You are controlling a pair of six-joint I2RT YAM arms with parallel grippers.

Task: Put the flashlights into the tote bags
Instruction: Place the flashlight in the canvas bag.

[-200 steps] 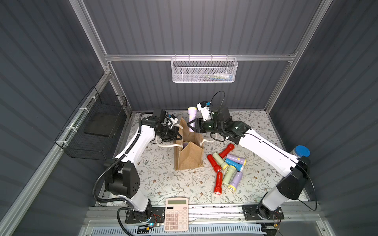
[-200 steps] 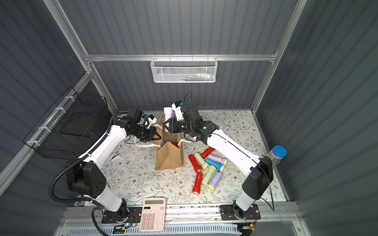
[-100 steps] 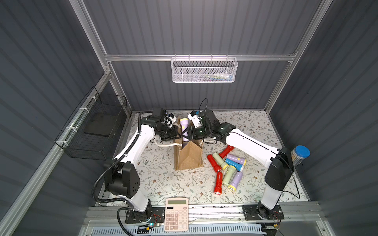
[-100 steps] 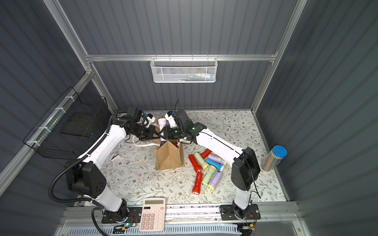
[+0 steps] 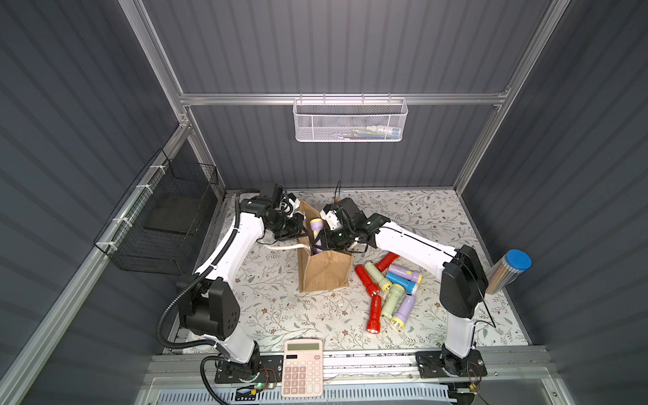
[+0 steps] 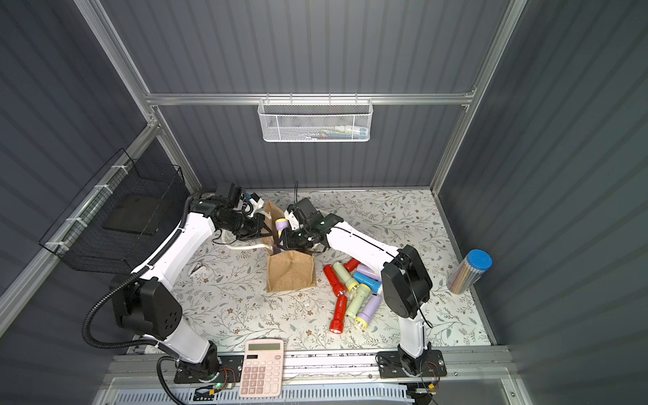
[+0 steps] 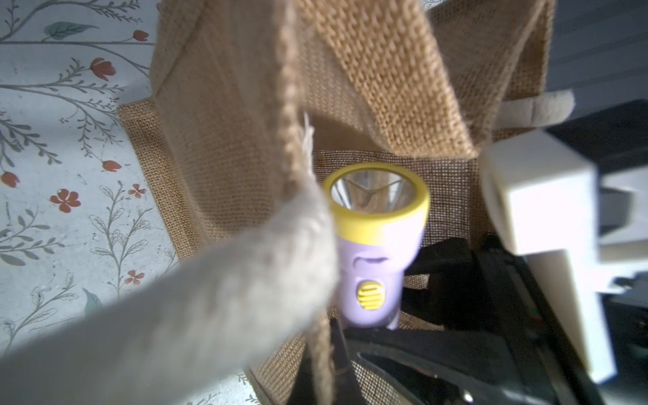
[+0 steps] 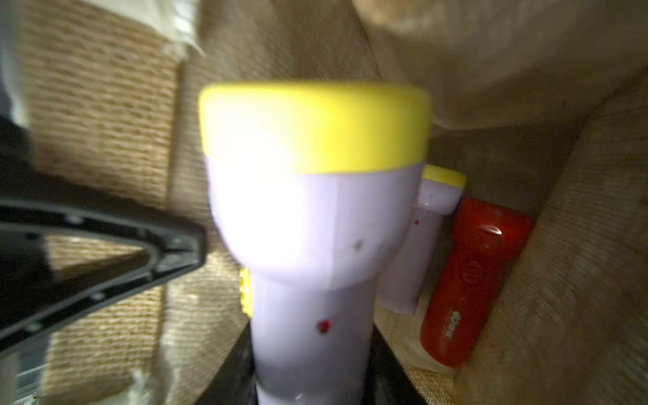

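pinching the edge of the bag (image 5: 324, 277), the left gripper (image 5: 298, 234) is pressed together so the mouth is held open; a lilac flashlight (image 5: 316, 227) is clamped head-up there by the right gripper (image 5: 323, 242).

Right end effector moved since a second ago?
Yes. Right end effector, holding the yellow-rimmed lilac flashlight, has come down from above the tan jute tote bag into its mouth.

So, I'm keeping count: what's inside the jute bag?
The right wrist view shows a red flashlight and a loose lilac flashlight resting inside the jute bag, with the held lilac flashlight poking in. The held one covers whatever lies behind it.
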